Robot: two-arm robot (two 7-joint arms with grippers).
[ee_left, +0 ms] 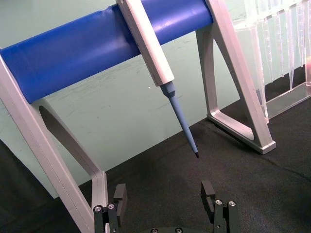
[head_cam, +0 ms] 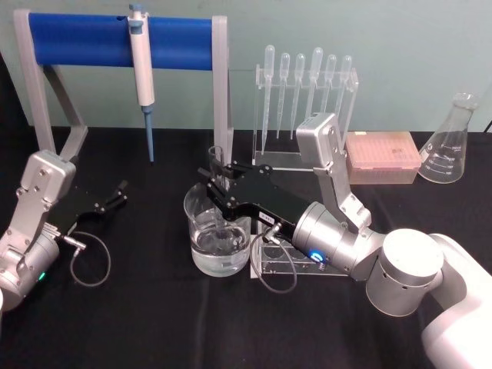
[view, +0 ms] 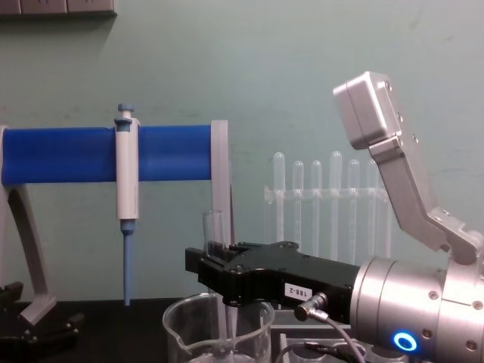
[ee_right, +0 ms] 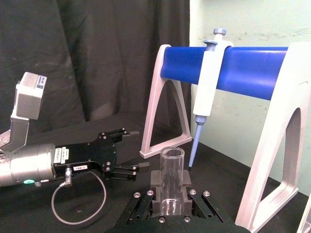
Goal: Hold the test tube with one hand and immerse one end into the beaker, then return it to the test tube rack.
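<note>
Immersion step under way, as judged from the scene: test tube [view: 212,249] held upright over the beaker [head_cam: 218,231], lower end reaching down inside the glass wall toward the liquid, though actual contact with the liquid hard to confirm. Still left: lifting clear and carrying the tube back to the clear rack [head_cam: 286,261] just beside the beaker. Right gripper [head_cam: 221,182] closed narrow on the tube below its open rim, flat black fingers [ee_right: 187,195] pressed against the glass on both sides, wrist stretched across the rack toward the beaker. Left gripper [head_cam: 117,194] parked well away from the beaker on the black bench [head_cam: 138,323], spread wide, holding nothing, pointed toward the blue stand [head_cam: 115,34] with the hanging pipettor [head_cam: 141,58].
</note>
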